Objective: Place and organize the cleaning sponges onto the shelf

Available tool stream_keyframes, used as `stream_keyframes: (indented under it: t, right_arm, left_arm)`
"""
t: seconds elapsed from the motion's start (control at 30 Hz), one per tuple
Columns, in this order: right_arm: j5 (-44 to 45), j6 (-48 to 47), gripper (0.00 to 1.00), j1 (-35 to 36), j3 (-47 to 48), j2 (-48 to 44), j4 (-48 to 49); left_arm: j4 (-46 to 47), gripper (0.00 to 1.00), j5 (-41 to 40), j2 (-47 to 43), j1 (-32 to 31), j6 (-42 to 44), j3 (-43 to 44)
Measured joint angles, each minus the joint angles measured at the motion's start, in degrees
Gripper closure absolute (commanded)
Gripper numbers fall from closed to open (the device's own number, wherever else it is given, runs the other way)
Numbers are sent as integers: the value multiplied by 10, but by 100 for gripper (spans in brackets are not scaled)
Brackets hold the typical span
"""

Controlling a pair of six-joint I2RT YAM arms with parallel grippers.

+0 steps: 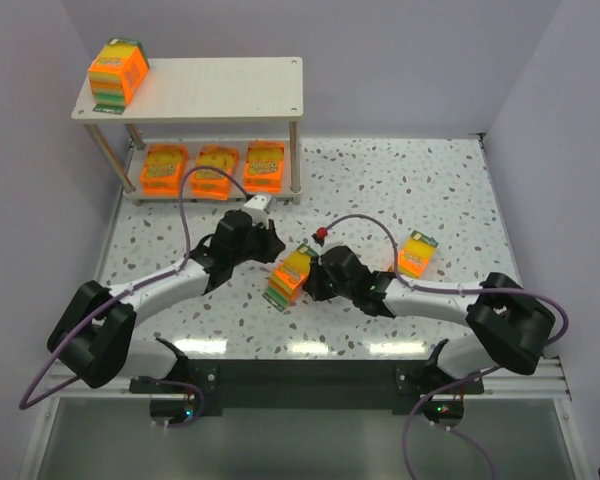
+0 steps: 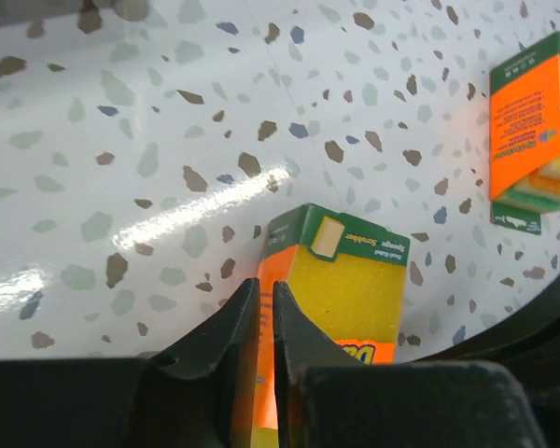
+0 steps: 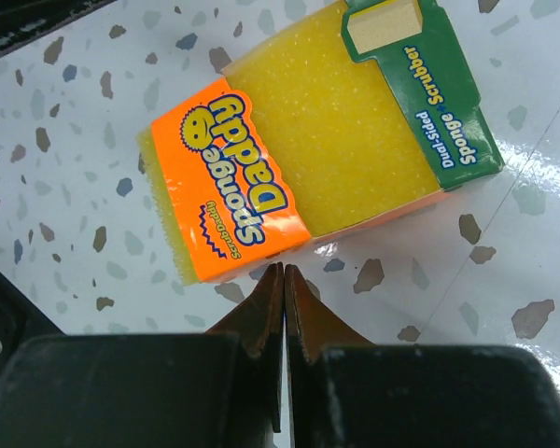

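One thick orange sponge pack [image 1: 292, 276] lies on the table between my two grippers; it also shows in the left wrist view [image 2: 355, 289] and the right wrist view [image 3: 308, 140]. My left gripper [image 1: 277, 254] [image 2: 266, 285] is shut and empty, with its tips over the pack's orange side. My right gripper [image 1: 314, 279] [image 3: 284, 269] is shut and empty, with its tips at the pack's near edge. A second thick pack [image 1: 416, 254] [image 2: 532, 121] lies to the right. The shelf [image 1: 220, 88] holds a thick pack [image 1: 118, 72] on its top board and three flat packs [image 1: 216, 166] on the lower tier.
Purple walls close in the table at the left, back and right. A small red object [image 1: 321, 236] sits by the right arm's cable. The shelf's front right leg [image 1: 293, 160] stands near the left arm's reach.
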Motion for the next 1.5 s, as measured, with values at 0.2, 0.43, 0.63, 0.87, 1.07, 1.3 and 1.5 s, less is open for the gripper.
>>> stream_keyframes:
  t: [0.2,0.43,0.63,0.87,1.07,1.3,1.5]
  right_arm:
    - [-1,5,100,0,-8,-23,3]
    - [11,8,98,0,-39,-96,-21]
    - [31,8,89,0,-44,-120,-48]
    - [59,8,85,0,-44,-119,-73]
    - [78,8,84,0,-39,-122,-97]
    - [90,8,83,0,-38,-133,-110]
    - [102,8,82,0,-37,-133,-117]
  left_arm:
    - [-50,81,-81,7,0,-30,-1]
    - [-109,66,-102,-87,0,-140,-58]
    - [-153,53,-145,-245,-1,-268,-107]
    - [-120,53,-102,-309,-3,-420,-203]
    - [-52,53,-78,-298,-16,-508,-260]
    - [19,53,-76,-268,-46,-560,-263]
    - [42,53,-75,-205,-77,-573,-243]
